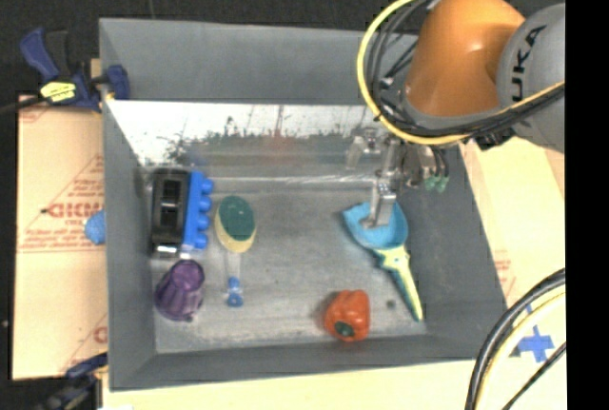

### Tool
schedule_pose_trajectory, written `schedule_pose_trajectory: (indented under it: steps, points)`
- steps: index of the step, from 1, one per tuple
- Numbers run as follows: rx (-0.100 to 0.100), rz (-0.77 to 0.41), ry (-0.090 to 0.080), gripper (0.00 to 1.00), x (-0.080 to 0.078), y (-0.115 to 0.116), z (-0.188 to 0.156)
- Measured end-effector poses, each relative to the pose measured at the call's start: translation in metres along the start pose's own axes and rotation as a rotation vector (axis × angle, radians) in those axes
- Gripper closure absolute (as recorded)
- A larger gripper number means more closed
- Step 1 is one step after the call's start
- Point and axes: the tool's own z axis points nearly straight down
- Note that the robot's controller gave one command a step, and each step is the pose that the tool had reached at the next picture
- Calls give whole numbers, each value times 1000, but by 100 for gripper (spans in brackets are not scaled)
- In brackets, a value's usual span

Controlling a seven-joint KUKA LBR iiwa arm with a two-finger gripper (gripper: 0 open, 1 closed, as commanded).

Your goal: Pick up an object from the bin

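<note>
My gripper (379, 213) hangs at the right side of the bin, its fingers reaching down into the bowl of a light-blue scoop (378, 232). The scoop has a yellow and teal handle (404, 280) that points toward the bin's front right. A red-orange toy pepper (346, 315) lies near the front wall, a little left of the handle's end.
Along the left side lie a black tape dispenser (169, 210), a blue toy brick (198, 208), a dish brush with a green-and-cream head (235, 223) and a purple grape-shaped toy (180, 290). The orange wrist cover and cables hang over the bin's back right corner.
</note>
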Motion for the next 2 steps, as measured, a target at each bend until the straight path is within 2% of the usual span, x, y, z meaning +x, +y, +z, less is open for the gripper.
schedule_pose_trajectory:
  steps: [1, 2]
  points:
    - [1, -1, -8, 0, -1, 0, -5]
    - [2, -40, -5, 0, 35, -77, 151]
